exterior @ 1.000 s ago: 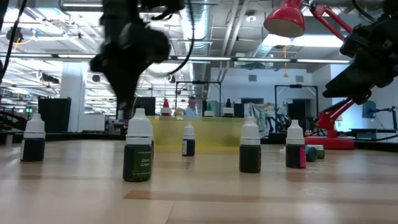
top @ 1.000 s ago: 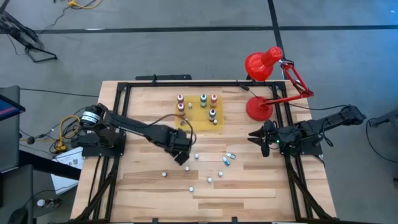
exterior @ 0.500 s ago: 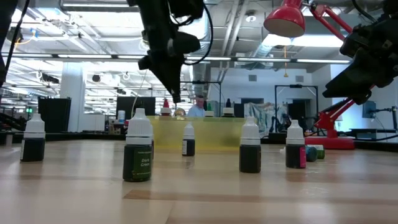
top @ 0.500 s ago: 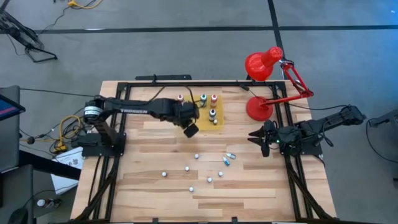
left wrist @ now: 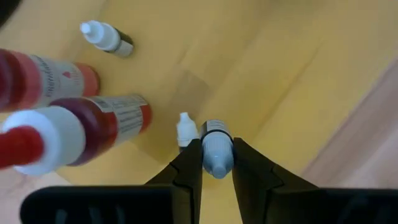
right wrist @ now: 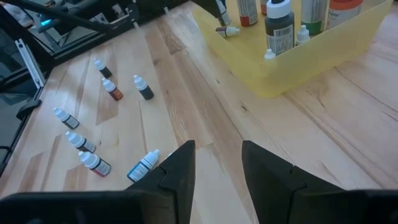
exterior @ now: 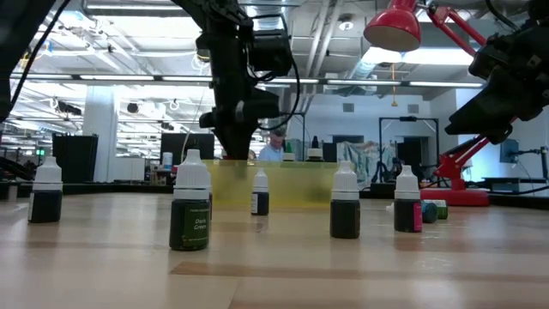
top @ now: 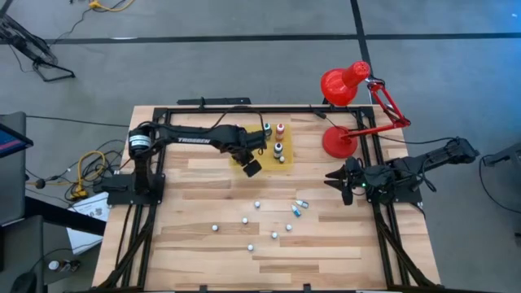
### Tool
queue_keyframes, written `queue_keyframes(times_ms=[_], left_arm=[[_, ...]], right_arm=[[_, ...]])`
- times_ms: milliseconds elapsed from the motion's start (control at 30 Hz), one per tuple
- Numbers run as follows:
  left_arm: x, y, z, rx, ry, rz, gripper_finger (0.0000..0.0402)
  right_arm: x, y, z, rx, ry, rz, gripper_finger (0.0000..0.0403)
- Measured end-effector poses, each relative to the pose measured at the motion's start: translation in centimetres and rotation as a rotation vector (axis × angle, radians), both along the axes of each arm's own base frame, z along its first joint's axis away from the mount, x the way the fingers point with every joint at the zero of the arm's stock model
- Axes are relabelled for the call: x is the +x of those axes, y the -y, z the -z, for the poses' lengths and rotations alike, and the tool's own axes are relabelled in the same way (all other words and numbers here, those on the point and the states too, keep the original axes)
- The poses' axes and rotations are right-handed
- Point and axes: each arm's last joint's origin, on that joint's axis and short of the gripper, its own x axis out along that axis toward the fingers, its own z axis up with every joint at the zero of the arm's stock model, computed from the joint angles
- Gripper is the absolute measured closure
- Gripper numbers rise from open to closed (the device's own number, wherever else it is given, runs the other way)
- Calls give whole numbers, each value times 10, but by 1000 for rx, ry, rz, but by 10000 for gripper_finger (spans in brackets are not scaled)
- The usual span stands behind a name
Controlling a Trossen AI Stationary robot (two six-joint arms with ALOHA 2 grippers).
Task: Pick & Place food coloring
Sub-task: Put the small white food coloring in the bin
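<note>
We read only a little lettering here. In the low view, the small dropper bottle of dark green liquid with a white cap (exterior: 190,205), standing nearest on the light wooden desk (exterior: 274,266), carries a dark label with the words "Dark Green". In the high view, the dark left arm (top: 191,138) bears a row of white letters along its forearm, which read "TROSSEN". In the left wrist view, the red bottles with pale printed labels (left wrist: 109,118) show fine print and a small heart mark, but we cannot make out any words.
</note>
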Motion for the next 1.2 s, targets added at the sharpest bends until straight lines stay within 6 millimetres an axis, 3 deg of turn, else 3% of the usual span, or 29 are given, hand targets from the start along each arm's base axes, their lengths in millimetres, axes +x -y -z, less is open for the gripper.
queue_keyframes(times_ms=[967, 1200], left_arm=[[5, -3, 35, -149, -71, -15, 338], [6, -5, 35, -150, -64, -3, 329]], right_arm=[[0, 0, 0, 0, -1, 0, 281], [0, 0, 0, 0, -1, 0, 281]])
